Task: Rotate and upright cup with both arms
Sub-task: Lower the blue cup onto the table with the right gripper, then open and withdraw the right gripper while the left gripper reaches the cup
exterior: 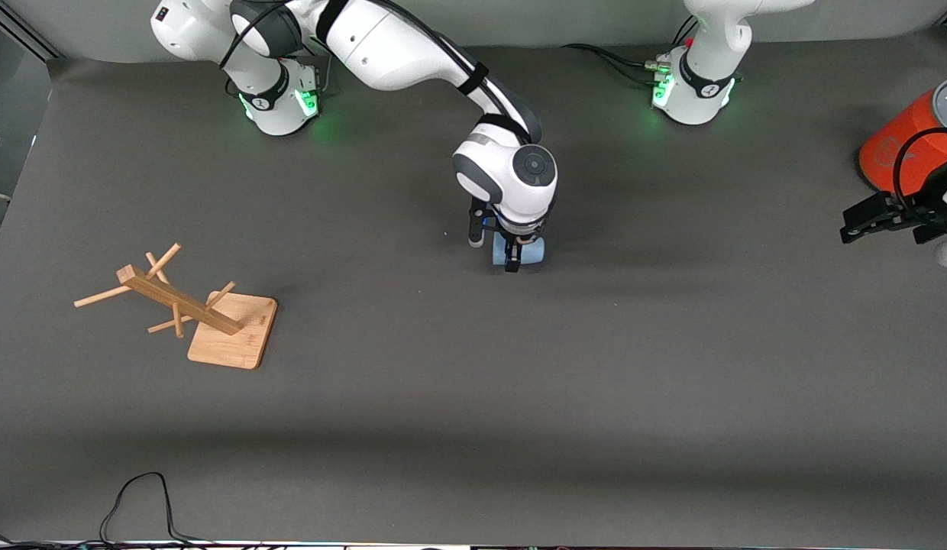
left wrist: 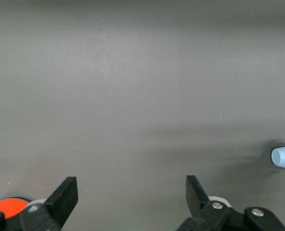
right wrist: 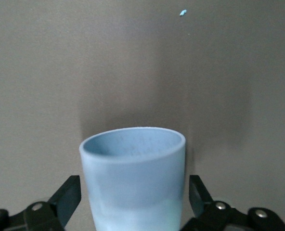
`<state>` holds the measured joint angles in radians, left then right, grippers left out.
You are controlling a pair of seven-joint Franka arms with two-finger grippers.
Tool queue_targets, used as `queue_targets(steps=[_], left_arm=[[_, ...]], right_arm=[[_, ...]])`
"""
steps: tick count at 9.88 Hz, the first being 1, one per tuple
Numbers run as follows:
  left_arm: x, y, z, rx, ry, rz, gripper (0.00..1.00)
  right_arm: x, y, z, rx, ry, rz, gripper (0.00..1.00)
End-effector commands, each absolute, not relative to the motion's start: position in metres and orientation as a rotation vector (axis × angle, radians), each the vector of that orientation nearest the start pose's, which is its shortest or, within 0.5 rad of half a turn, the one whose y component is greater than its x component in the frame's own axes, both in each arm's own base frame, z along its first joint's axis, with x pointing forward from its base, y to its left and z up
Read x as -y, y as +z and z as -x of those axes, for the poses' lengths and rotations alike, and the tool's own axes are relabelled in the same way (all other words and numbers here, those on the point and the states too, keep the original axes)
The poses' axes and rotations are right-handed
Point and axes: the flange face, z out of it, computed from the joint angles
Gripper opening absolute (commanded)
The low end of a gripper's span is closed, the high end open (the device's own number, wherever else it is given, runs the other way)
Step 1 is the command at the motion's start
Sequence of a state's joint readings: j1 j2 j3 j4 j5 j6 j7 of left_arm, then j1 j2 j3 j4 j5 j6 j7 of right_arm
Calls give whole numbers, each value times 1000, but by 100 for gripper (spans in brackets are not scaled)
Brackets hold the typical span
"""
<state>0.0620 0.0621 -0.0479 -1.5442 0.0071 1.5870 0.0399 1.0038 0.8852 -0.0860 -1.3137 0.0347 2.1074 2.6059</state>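
The pale-blue cup (exterior: 533, 250) lies on its side on the grey mat near the table's middle. My right gripper (exterior: 512, 256) reaches straight down over it. In the right wrist view the cup (right wrist: 133, 163) sits between the two black fingers (right wrist: 68, 195), rim pointing away from the wrist; the right gripper (right wrist: 133, 199) is open, with a small gap on each side of the cup. My left gripper (exterior: 851, 225) waits open and empty at the left arm's end of the table. The left wrist view shows the left gripper (left wrist: 132, 192) wide open and the cup (left wrist: 284, 162) at the picture's edge.
A wooden peg rack (exterior: 206, 313) on a square base stands toward the right arm's end, nearer to the front camera than the cup. A large orange cylinder with a grey top (exterior: 901, 153) stands by the left gripper. A black cable (exterior: 137, 496) lies at the front edge.
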Motion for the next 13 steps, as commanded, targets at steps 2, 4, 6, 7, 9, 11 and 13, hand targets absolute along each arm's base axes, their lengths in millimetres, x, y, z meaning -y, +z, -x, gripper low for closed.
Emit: queue_targets(steps=[2, 4, 6, 7, 9, 11, 13], left_arm=[[-7, 609, -575, -55, 19, 3134, 100], [-4, 607, -574, -51, 43, 3134, 100], [-4, 608, -574, -53, 29, 3134, 100], [-2, 608, -574, -55, 34, 3134, 100], [8, 609, -573, 0, 38, 3134, 100], [26, 613, -573, 203, 13, 3128, 100], [68, 600, -575, 302, 57, 3097, 100]], right_arm=[[-597, 249, -447, -2404, -102, 2113, 100], [-583, 300, -459, -2438, -84, 2140, 100], [-544, 385, -477, -2380, 62, 2247, 100], [-519, 423, -487, -2317, 104, 2312, 100], [-461, 473, -513, -2181, 160, 2450, 100], [-395, 522, -534, -1957, 205, 2594, 100], [-307, 567, -548, -1687, 226, 2711, 100]])
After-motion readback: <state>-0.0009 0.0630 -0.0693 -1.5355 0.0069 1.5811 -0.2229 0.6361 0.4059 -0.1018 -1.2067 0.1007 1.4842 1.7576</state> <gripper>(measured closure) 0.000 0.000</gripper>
